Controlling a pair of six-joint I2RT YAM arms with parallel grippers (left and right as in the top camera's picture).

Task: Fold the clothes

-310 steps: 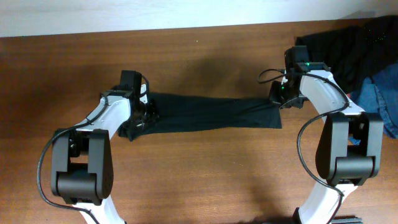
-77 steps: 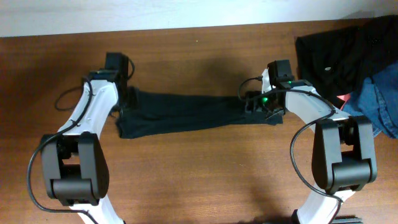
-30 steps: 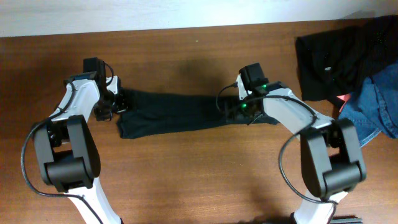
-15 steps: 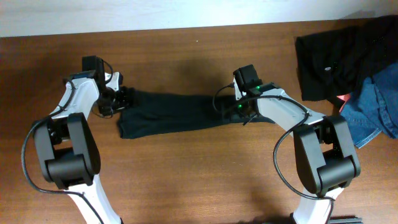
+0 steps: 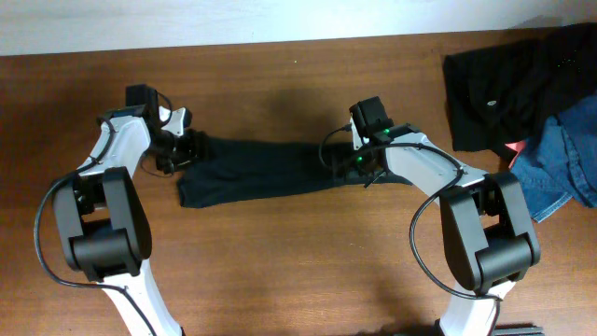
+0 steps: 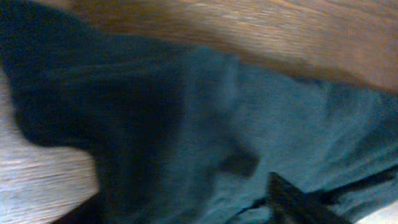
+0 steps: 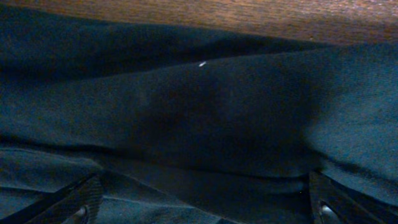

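t-shirt [image 5: 261, 173] lay in a long band, left to right; right gripper [image 7: 205, 208] hung spread over its right end, left gripper [image 5: 186, 148] at its left end, grip unclear.

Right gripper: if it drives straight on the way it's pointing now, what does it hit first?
The black T-shirt. The right gripper points straight at it with its jaws open, and fabric fills its wrist view. How much gap is left is unclear.

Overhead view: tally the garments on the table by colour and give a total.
Black: 2, the folded T-shirt between the arms and a crumpled garment in the far right corner.
Blue: 1, a denim garment at the right edge.
Total: 3
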